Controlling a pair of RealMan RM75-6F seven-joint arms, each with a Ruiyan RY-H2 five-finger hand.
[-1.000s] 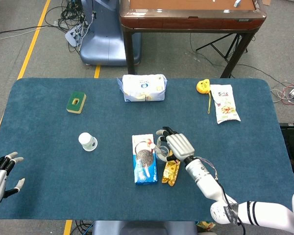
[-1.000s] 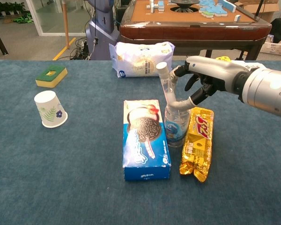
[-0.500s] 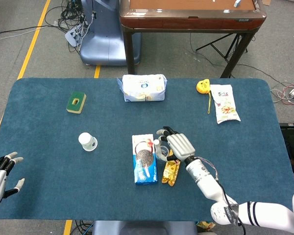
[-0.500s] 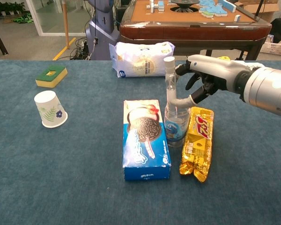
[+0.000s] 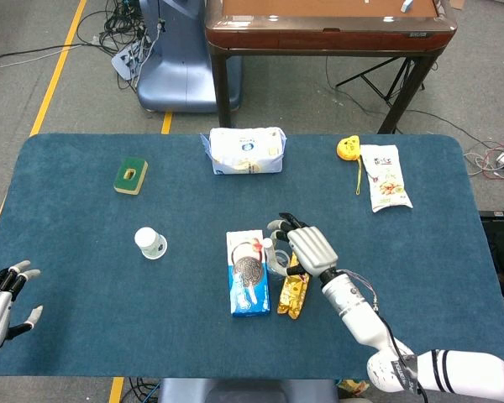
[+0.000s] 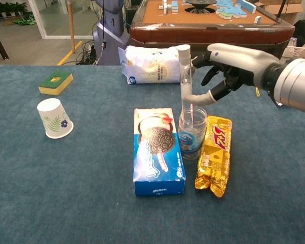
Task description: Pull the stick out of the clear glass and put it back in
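Standing upright in the clear glass [image 6: 192,133], transparent white-capped stick [image 6: 185,76] (right-hand fingers [image 6: 209,95] pinching it).

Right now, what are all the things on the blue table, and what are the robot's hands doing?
clear glass: one, see-through, middle of the table, between the cookie box and the gold packet
stick: one, clear with a white cap, upright, lower end in the glass
cookie box: one, blue and white, lying flat left of the glass
gold packet: one, gold and red, right of the glass
paper cup: one, white with a leaf print, upside down, left side
sponge: one, green and yellow, far left
white bag: one, far middle
snack bag: one, white, far right
yellow thing: one, beside the snack bag
right hand: pinches the stick
left hand: open, near left edge
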